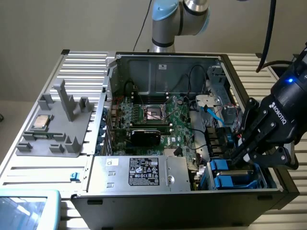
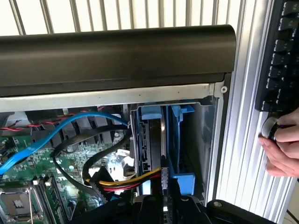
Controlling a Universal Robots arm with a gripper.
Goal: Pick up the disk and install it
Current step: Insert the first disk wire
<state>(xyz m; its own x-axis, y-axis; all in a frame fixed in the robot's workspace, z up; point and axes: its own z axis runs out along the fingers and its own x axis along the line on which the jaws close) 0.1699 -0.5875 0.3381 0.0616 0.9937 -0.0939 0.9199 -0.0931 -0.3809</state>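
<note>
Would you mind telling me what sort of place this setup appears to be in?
Most likely a robotics lab bench for computer assembly: an opened desktop PC case lies on a slatted aluminium table, a robot arm rises behind it, and a grey fixture beside it holds a CPU chip.

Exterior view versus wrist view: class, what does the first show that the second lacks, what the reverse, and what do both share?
Exterior view: the CPU chip on a grey fixture, and the silver box with a black label. Wrist view: a person's hand near a keyboard. Both: the disk with blue rails in a bay of the case, the tool close to it, a blue cable and the motherboard.
</note>
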